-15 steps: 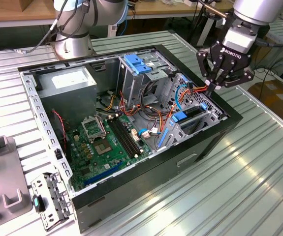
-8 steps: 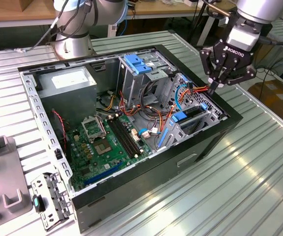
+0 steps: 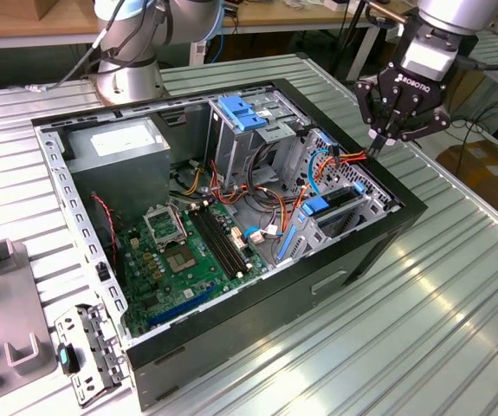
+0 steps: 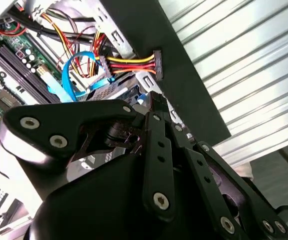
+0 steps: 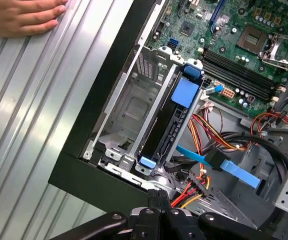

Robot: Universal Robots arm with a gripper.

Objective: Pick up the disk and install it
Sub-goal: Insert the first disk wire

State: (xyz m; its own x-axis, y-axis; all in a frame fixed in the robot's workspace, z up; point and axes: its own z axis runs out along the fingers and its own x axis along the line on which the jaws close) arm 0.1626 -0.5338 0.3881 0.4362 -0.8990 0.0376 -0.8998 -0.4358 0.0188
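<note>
Black-walled computer case (image 3: 257, 325) lay open on the ribbed metal table (image 3: 430, 329). The gripper (image 3: 377, 146) hung over the case's wall at the exterior view's right, its fingers closed together with nothing visible between them. The disk (image 5: 170, 127) stood on edge in the steel drive cage (image 5: 128, 107), just below and inward of the fingertips. Its long axis ran from that wall toward the motherboard (image 5: 234, 45). A person's hand (image 5: 26, 17) rested on the table, well apart.

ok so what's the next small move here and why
Probably a short straight lift away: the disk already sits upright in the drive cage, and the fingers hover shut, apparently empty, over the case rim beside loose power cables.
</note>
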